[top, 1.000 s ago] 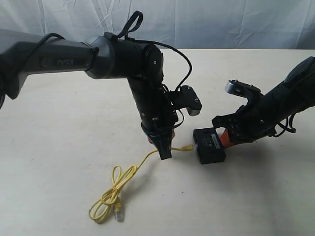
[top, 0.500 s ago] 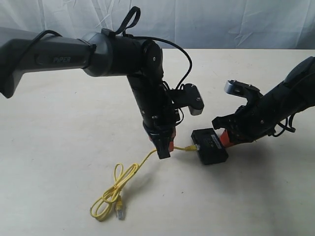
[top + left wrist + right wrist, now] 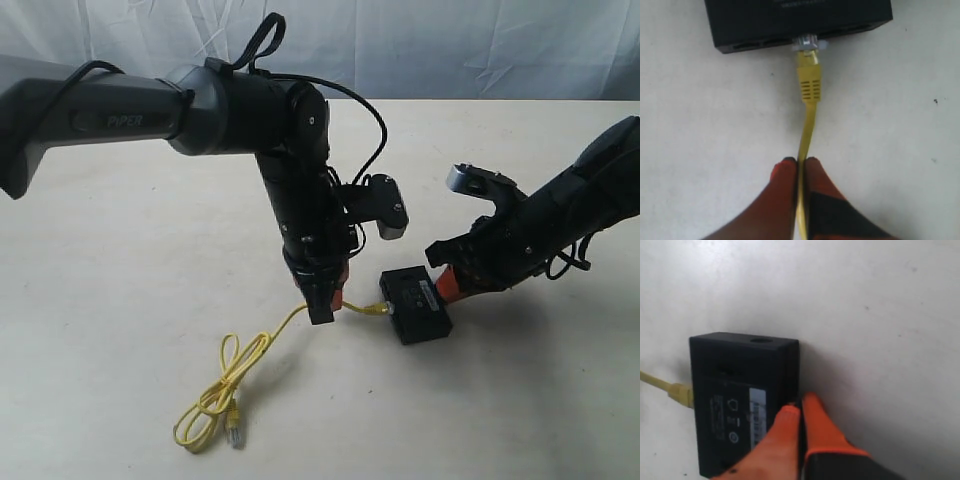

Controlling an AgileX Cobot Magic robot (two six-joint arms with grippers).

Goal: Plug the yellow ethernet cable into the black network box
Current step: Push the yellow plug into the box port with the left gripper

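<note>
Yellow ethernet cable (image 3: 807,125): plug (image 3: 807,42) is nosed into the black network box (image 3: 415,305), centre-right of the exterior frame; can't tell if it's latched. Left pincer (image 3: 800,165) pinches the cord some way behind the plug. Right pincer (image 3: 800,407) is pressed together, tips against the box's far edge. Risk: cord buckles under push, or box skids off that brace across the desk (image 3: 100,300).
</note>
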